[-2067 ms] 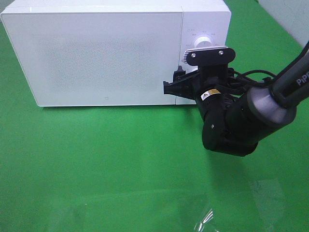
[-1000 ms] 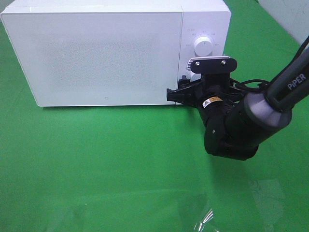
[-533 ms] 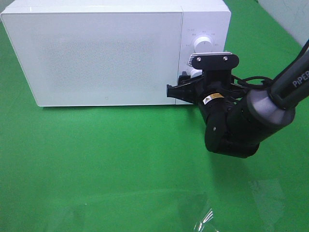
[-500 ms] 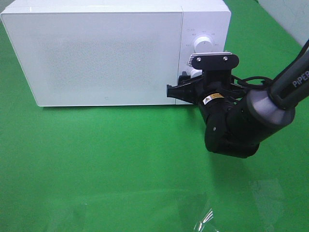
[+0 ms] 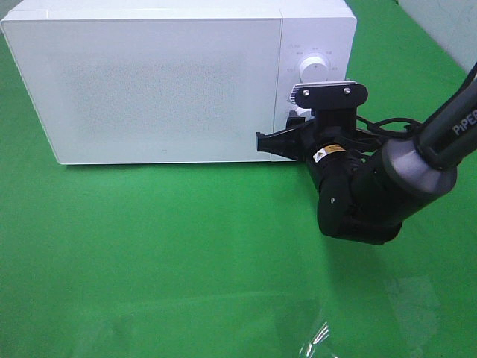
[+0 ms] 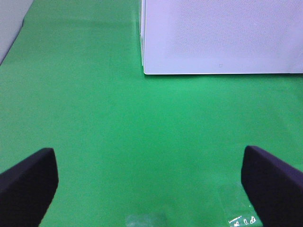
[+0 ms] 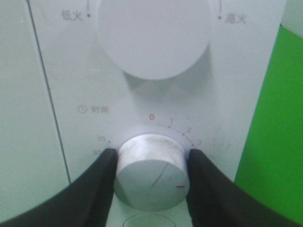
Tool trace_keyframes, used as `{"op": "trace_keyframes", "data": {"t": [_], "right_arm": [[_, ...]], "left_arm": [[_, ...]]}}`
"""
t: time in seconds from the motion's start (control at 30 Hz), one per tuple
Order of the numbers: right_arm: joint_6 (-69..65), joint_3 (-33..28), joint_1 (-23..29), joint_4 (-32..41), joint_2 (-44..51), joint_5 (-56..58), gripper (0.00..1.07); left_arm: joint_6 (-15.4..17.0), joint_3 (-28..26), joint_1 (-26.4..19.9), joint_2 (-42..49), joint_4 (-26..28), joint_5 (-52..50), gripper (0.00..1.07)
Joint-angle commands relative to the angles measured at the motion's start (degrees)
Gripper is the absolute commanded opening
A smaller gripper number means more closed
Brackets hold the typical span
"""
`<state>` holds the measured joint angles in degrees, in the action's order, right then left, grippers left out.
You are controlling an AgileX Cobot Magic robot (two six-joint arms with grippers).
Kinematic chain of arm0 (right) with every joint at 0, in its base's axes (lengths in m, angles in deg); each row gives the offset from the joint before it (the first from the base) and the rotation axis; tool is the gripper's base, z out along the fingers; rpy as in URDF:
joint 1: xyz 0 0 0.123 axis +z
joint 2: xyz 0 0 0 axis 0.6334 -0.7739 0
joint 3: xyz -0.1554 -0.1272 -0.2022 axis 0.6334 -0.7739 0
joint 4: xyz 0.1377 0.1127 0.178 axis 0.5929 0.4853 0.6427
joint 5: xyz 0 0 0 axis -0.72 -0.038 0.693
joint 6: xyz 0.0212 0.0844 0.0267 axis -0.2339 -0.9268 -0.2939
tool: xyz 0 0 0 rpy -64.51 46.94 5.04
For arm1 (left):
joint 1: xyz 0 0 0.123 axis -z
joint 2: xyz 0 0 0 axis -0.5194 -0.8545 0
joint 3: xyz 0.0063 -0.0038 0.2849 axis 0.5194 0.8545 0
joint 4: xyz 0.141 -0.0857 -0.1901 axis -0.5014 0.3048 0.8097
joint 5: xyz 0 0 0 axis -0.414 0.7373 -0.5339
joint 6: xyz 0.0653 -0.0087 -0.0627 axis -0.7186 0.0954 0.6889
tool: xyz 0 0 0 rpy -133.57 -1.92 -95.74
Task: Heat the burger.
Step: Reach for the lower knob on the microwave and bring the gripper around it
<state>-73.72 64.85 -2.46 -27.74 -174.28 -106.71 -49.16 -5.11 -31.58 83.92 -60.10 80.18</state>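
Observation:
The burger is out of view. The white microwave (image 5: 164,82) stands at the back with its door shut. My right gripper (image 5: 292,127) is at the control panel, below the upper dial (image 5: 313,68). In the right wrist view its two black fingers (image 7: 94,184) press on both sides of the lower timer knob (image 7: 151,172), under the upper dial (image 7: 151,33). The knob's red mark points down and to the right. My left gripper (image 6: 151,189) hangs open over the green mat, in front of the microwave's (image 6: 222,33) left corner, with nothing between its fingers.
A green mat (image 5: 186,239) covers the table. A crumpled clear plastic wrap (image 5: 317,339) lies at the front edge. The dark right arm (image 5: 373,194) stretches in from the right, just in front of the microwave's right end.
The right gripper's fingers have closed in onto the timer knob. The arm has barely shifted, and the left gripper has stayed open.

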Motion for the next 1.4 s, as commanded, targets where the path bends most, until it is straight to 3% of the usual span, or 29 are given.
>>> {"op": "trace_keyframes", "data": {"t": [0.03, 0.27, 0.6, 1.0, 1.23, 1.4], "right_arm": [[-0.1, 0.9, -0.5, -4.2, 0.7, -3.4, 0.00], [-3.6, 0.9, -0.5, -4.3, 0.7, -3.4, 0.00], [-43.8, 0.9, -0.5, -10.8, 0.7, -3.4, 0.00], [-77.3, 0.9, -0.5, -14.8, 0.7, -3.5, 0.00], [-93.1, 0.9, -0.5, -14.9, 0.7, -7.3, 0.00], [-93.7, 0.9, -0.5, -15.6, 0.7, -9.2, 0.00]], "left_arm": [[0.3, 0.1, -0.1, 1.0, 0.3, -0.2, 0.97], [0.3, 0.1, -0.1, 1.0, 0.3, -0.2, 0.97], [0.3, 0.1, -0.1, 1.0, 0.3, -0.2, 0.97], [0.3, 0.1, -0.1, 1.0, 0.3, -0.2, 0.97], [0.3, 0.1, -0.1, 1.0, 0.3, -0.2, 0.97], [0.3, 0.1, -0.1, 1.0, 0.3, -0.2, 0.97]]}}
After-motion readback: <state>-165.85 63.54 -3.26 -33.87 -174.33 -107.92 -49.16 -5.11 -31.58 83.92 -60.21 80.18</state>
